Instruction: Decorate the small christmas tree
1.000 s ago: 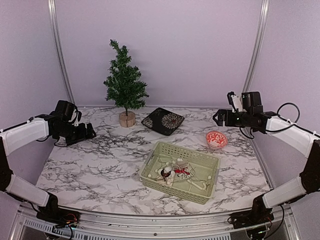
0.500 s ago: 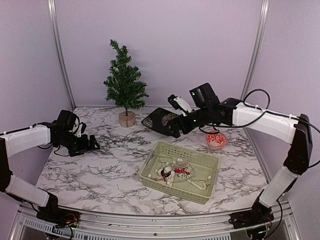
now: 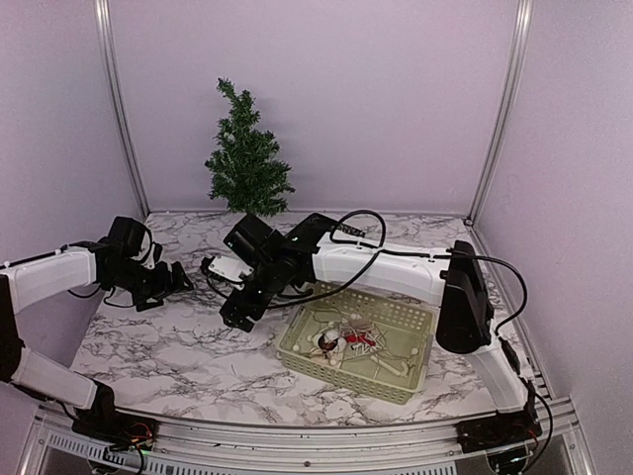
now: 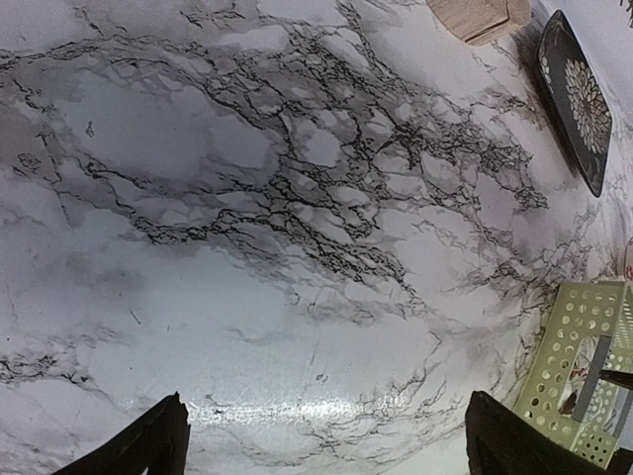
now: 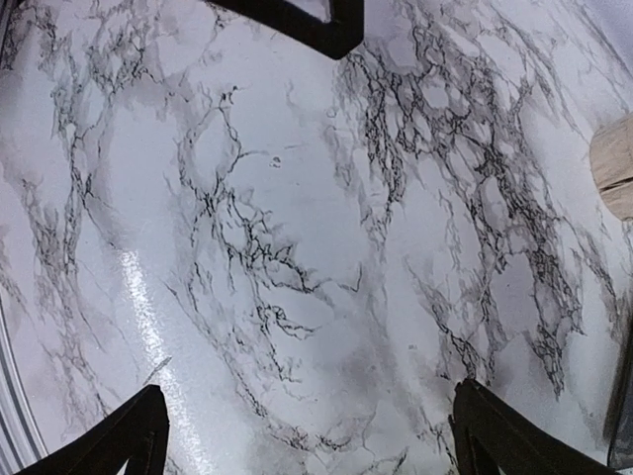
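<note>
The small christmas tree (image 3: 245, 158) stands at the back left; my right arm hides its trunk and base in the top view. Its light-wood base shows at the top edge of the left wrist view (image 4: 480, 14) and at the right edge of the right wrist view (image 5: 615, 166). Red and white ornaments (image 3: 346, 338) lie in the pale green basket (image 3: 391, 384). My right gripper (image 3: 235, 305) hangs open over bare marble left of the basket, empty (image 5: 316, 440). My left gripper (image 3: 170, 281) is open and empty at the left (image 4: 326, 445).
The right arm (image 3: 376, 265) stretches across the middle of the marble table (image 3: 178, 346), above the basket's far rim. A black patterned plate (image 4: 574, 99) and a basket corner (image 4: 584, 366) show in the left wrist view. The left gripper's dark body (image 5: 307, 20) lies just ahead of the right gripper.
My right arm has swung from the far right across the table to the left, now covering the plate and the red bowl. The left gripper has shifted slightly nearer.
</note>
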`<state>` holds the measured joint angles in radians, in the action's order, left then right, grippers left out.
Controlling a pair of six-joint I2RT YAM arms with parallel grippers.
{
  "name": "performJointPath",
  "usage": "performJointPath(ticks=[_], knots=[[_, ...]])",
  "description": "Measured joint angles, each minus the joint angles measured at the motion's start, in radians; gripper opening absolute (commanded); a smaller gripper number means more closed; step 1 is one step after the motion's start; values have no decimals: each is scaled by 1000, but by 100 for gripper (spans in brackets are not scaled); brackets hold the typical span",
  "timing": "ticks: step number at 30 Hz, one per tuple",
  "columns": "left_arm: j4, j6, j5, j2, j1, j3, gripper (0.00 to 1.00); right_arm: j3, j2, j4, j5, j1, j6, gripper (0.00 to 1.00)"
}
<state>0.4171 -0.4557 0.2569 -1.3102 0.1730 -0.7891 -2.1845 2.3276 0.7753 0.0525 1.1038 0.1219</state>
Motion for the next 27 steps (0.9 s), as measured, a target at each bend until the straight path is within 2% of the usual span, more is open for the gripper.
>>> performJointPath(ticks=[4,10,13,17,23,27], knots=[[-2,-13,5,-24,-2,-27,99,-35,54,50,-56,25,33,96],[-3,-13,6,-47,-2,-40,99,66,49,78,-143,44,72,94],[-3,-13,6,-61,-2,-40,99,166,33,83,-194,50,103,93],[-3,-15,6,-71,-2,-41,99,309,-64,89,-260,57,111,92],[-10,-22,8,-71,-2,-41,99,618,-234,82,-393,56,101,92],[-20,-27,9,-72,-2,-41,99,757,-318,63,-460,23,64,92]])
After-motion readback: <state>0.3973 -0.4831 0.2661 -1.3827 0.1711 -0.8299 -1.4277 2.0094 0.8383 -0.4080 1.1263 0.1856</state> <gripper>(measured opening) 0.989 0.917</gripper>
